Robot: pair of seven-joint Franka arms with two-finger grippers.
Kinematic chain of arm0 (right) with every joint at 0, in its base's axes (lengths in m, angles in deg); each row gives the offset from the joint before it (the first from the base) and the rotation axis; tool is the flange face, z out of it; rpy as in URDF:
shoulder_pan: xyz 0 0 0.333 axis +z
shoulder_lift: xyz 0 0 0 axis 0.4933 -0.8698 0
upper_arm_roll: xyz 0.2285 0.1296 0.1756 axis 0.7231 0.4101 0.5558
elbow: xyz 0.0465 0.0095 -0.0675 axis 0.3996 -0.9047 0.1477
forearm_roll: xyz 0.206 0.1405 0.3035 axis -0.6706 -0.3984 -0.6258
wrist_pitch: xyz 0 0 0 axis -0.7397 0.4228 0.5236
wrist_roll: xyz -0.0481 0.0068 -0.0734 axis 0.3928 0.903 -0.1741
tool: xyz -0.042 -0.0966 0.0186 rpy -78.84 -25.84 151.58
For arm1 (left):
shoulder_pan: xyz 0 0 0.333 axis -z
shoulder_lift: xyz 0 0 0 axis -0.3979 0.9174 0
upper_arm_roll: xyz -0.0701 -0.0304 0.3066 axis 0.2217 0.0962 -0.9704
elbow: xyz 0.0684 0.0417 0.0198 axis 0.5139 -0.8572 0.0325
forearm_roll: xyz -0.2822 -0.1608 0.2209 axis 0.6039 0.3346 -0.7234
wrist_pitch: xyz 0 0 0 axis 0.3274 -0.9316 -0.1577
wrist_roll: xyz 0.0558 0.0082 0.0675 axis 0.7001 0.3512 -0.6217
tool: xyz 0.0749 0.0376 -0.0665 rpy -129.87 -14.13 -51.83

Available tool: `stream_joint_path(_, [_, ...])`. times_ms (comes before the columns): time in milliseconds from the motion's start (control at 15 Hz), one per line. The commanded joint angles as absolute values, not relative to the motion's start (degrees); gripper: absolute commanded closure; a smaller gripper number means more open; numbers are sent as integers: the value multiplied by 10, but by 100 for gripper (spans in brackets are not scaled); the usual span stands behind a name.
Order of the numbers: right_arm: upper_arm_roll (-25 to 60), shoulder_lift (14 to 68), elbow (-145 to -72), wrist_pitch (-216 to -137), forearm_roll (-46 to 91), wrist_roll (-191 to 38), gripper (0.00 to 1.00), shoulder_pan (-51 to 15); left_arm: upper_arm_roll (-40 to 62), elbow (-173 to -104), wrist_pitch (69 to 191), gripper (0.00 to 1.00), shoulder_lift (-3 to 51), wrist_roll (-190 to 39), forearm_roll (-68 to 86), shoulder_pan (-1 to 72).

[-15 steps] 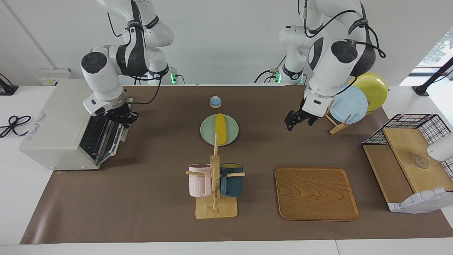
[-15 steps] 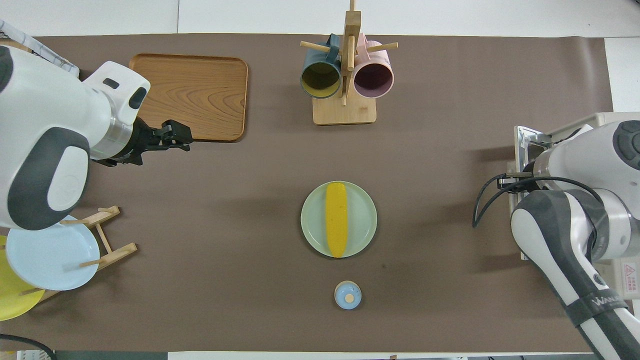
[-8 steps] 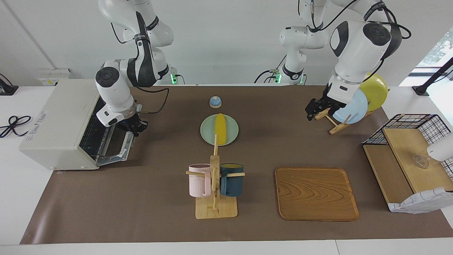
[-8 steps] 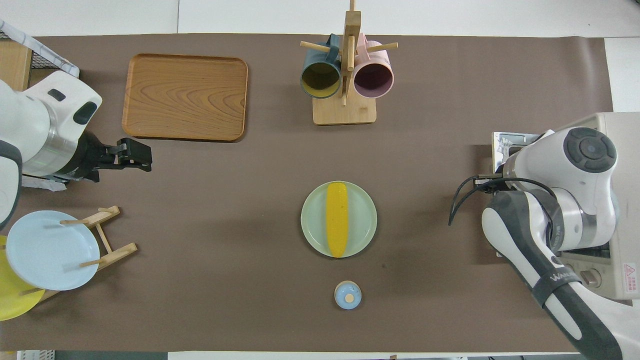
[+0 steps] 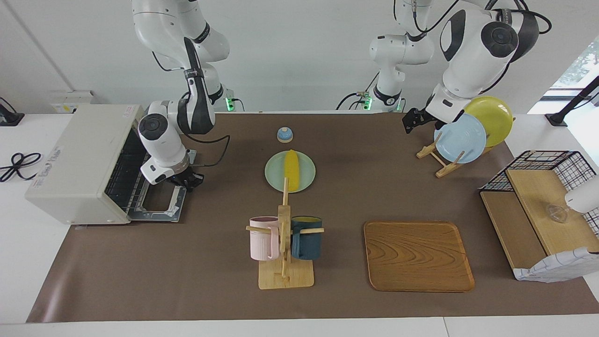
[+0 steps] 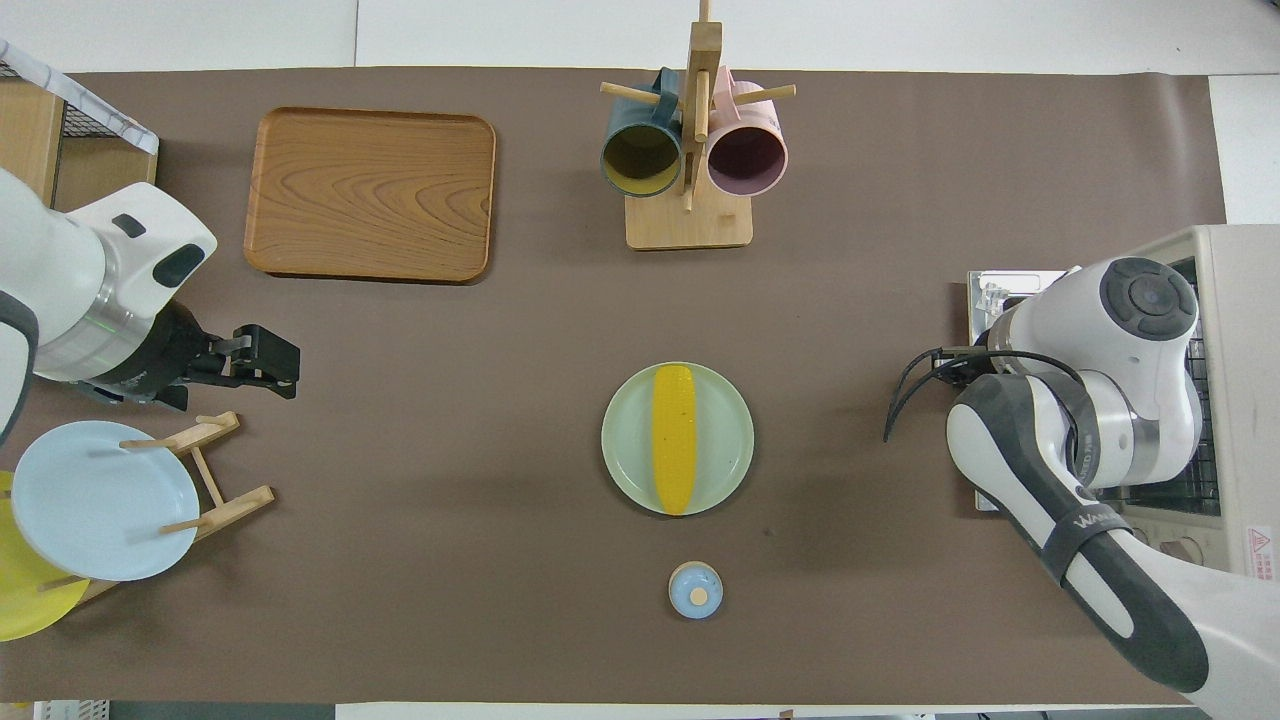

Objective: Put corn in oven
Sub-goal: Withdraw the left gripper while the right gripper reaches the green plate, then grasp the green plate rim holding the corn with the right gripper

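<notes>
The yellow corn (image 5: 292,169) lies on a pale green plate (image 5: 273,178) at the middle of the table; both show in the overhead view, the corn (image 6: 673,438) on the plate (image 6: 622,455). The off-white oven (image 5: 77,154) stands at the right arm's end of the table. Its door (image 5: 157,208) lies open and flat, and the wire rack shows inside. My right gripper (image 5: 189,180) is low at the door's handle edge, shut; in the overhead view its own arm hides it. My left gripper (image 5: 412,120) is open and empty, up over the plate rack; it also shows in the overhead view (image 6: 270,357).
A small blue bell (image 5: 284,135) sits nearer to the robots than the plate. A mug rack (image 5: 284,243) and a wooden tray (image 5: 418,255) lie farther out. A plate rack (image 5: 461,138) and a wire shelf (image 5: 538,206) stand at the left arm's end.
My right gripper has pushed the oven door down from about half open to flat open. My left gripper has risen and drawn back toward the plate rack.
</notes>
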State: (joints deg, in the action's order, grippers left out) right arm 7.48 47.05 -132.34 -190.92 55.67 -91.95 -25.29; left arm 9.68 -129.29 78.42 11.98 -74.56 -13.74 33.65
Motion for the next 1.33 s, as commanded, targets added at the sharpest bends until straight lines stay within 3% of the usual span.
stream_joint_path(0, [92,468,-1313,-1919,572,-945,100,-275,100,-1200,737,0,166,-739,-142,332])
stream_joint_path(333, [154,474,-1272,-1871,570,-993,100,-275,96,-1221,785,0,146,-738,-119,332])
stream_joint_path(400, [165,474,-1258,-1861,569,-1016,91,-275,96,-1230,793,0,143,-739,-119,335])
stream_joint_path(467, [180,474,-1253,-1859,568,-1041,55,-275,96,-1235,796,0,141,-739,-119,336])
stream_joint_path(533, [195,475,-1251,-1860,569,-1051,26,-275,96,-1238,797,0,139,-739,-119,337])
stream_joint_path(600, [218,474,-1242,-1861,569,-1050,20,-275,97,-1236,794,0,139,-739,-119,337])
stream_joint_path(800, [272,458,-1197,-1849,568,-1064,21,-275,100,-1224,790,0,145,-739,-120,329])
stream_joint_path(867, [289,449,-1173,-1827,567,-1066,16,-274,100,-1224,790,0,147,-739,-120,329])
stream_joint_path(933, [307,443,-1141,-1799,563,-1085,0,-262,100,-1223,790,0,151,-739,-120,329])
stream_joint_path(1000, [307,427,-1104,-1770,565,-1128,0,-233,98,-1221,790,0,157,-740,-120,328])
stream_joint_path(1267, [304,273,-891,-1667,659,-1312,0,-85,97,-1213,789,0,157,-740,-120,329])
